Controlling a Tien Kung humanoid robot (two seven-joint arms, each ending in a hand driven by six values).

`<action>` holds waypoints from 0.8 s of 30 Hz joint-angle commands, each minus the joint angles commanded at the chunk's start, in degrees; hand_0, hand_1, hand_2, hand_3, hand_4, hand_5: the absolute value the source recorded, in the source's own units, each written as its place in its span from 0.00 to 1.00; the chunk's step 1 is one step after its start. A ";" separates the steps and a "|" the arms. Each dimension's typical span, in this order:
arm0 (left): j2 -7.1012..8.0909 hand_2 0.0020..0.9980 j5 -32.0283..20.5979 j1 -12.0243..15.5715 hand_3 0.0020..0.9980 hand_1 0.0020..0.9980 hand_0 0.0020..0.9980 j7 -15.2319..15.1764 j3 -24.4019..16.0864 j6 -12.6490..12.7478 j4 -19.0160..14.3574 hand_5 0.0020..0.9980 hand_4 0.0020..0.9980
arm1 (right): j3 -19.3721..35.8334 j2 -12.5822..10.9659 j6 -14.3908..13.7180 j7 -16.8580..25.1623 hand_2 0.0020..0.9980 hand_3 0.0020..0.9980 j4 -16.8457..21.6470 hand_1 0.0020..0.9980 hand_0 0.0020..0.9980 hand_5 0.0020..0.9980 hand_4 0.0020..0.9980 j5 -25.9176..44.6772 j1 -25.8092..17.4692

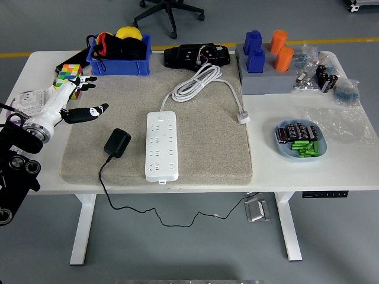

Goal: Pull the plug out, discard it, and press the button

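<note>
A white power strip [161, 145] lies lengthwise on the grey mat [201, 136], its white cord [198, 83] coiled behind it and ending in a plug [243, 117] on the mat's right edge. The black adapter plug [117, 142] lies on the mat left of the strip, unplugged, its thin black cable [106, 189] hanging over the table's front edge. My left hand [76, 97] hovers open at the mat's far left corner, fingers spread and holding nothing, well behind and left of the adapter. My right arm is out of sight.
A coloured cube [69, 74] sits just behind my left hand. A blue bin [119, 59] and a black device [197, 56] stand at the back. Blue and orange blocks [266, 50] on a grey base, bagged parts [331, 80] and a blue dish [298, 142] fill the right side.
</note>
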 joint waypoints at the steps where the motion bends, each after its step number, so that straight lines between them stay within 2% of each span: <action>1: -0.01 0.81 -0.01 -0.02 0.89 0.85 0.89 0.00 -0.03 -0.02 -0.04 0.23 0.76 | 0.02 0.00 0.00 0.00 0.72 0.71 -0.02 0.73 0.77 0.66 0.89 -0.01 -0.02; 24: 0.06 0.81 0.12 -0.40 0.88 0.85 0.88 -0.02 -0.74 -0.05 -0.61 0.20 0.74 | 0.32 -0.08 -0.02 0.02 0.72 0.71 0.03 0.73 0.77 0.66 0.89 -0.01 0.30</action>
